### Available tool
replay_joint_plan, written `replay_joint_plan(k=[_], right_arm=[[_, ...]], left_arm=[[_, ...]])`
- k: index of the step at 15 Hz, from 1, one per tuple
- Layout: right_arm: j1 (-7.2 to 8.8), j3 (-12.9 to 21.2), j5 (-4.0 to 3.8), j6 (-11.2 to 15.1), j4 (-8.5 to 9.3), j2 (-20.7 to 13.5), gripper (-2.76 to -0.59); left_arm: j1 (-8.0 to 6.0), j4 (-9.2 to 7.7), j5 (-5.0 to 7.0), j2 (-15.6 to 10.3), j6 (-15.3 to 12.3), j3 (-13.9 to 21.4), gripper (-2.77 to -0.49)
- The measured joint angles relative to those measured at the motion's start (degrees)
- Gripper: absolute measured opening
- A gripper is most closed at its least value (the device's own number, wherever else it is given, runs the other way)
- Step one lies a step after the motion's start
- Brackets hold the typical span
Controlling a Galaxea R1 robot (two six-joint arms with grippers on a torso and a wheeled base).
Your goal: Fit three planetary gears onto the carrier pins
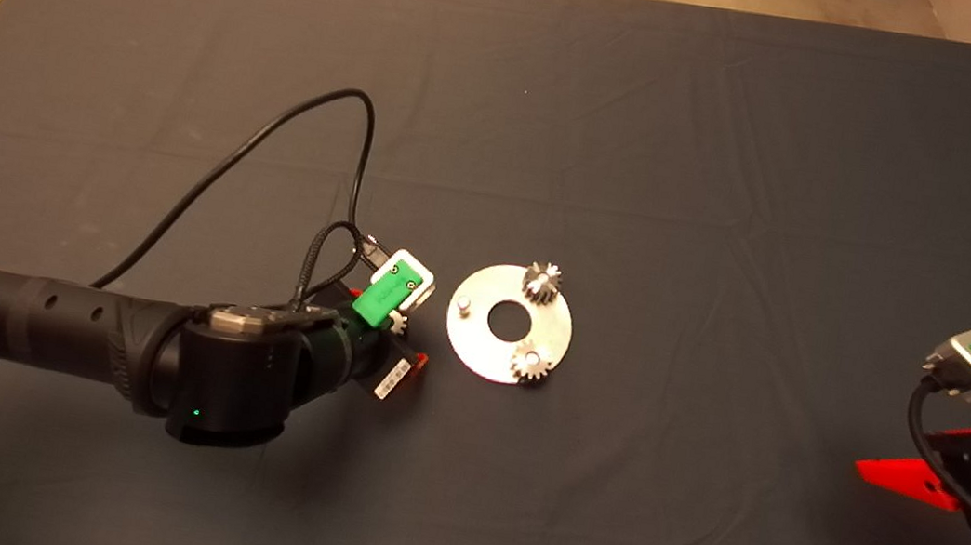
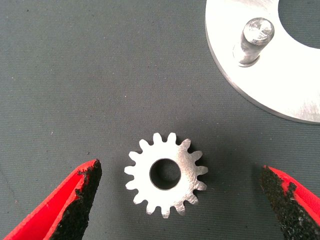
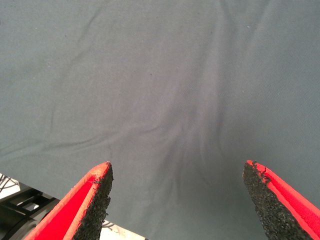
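The round shiny disc (image 1: 476, 346) lies mid-mat. Two darker gears sit on its pins, one at the far side (image 1: 542, 282) and one at the near side (image 1: 530, 363). The third pin (image 1: 463, 304) is bare; it also shows in the left wrist view (image 2: 254, 40) on the disc (image 2: 280, 85). A bright silver gear (image 2: 166, 174) lies flat on the mat just left of the disc, partly visible in the head view (image 1: 397, 324). My left gripper (image 2: 180, 167) is open with a finger on each side of this gear, not touching it. My right gripper (image 1: 921, 456) waits open at the right.
A black cable (image 1: 279, 133) loops from the left wrist over the mat behind the arm. The right wrist view shows only dark mat (image 3: 160, 90) between its fingers (image 3: 95, 200), with the mat's edge at one corner.
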Motion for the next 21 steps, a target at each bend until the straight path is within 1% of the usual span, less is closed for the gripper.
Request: replay_joint_plan(k=[2,4,5,10,12,13,15,16,17,19,20,21], right_arm=[[-0.01,0.0,0.05,-0.1,0.05,0.0,-1.44],[-0.01,0.0,0.05,-0.2,0.11,0.0,-1.44],[-0.01,0.0,0.05,-0.3,0.13,0.0,-1.44],[-0.01,0.0,0.07,-0.6,0.18,-0.3,-1.44],[-0.01,0.0,0.09,-1.2,0.18,-0.9,-1.44],[-0.01,0.0,0.09,-1.7,0.18,-1.3,-1.44],[-0.01,0.0,0.05,-1.9,0.21,-2.2,-1.44],[-0.01,0.0,0.07,-2.1,0.21,-2.5,-1.44],[-0.01,0.0,0.11,-2.8,0.24,-2.7,-1.44],[-0.01,0.0,0.09,-3.2,0.38,-3.8,-1.44],[-0.01,0.0,0.22,-3.8,0.41,-4.1,-1.44],[-0.01,0.0,0.63,-4.0,0.42,-4.3,-1.44]], left_arm=[[0.00,-0.01,-0.13,0.1,0.0,0.0,-1.13],[0.00,-0.01,-0.13,0.0,0.0,0.0,-1.18],[0.00,-0.01,-0.15,0.1,0.0,0.0,-1.29],[0.00,-0.01,-0.16,0.1,0.0,-0.1,-1.30],[0.00,0.00,-0.60,0.1,0.0,-0.5,-1.30],[0.00,0.12,-1.16,0.1,0.0,-0.9,-1.30],[0.11,0.29,-1.49,0.1,0.0,-1.1,-1.30],[0.47,0.40,-1.65,0.1,0.0,-1.1,-1.37],[1.06,0.43,-2.17,0.1,0.0,-1.3,-1.42],[1.61,0.58,-2.67,0.1,0.0,-1.9,-1.43],[1.76,0.62,-2.69,0.1,0.0,-1.9,-1.48],[1.73,0.71,-2.69,0.0,0.0,-1.9,-1.56]])
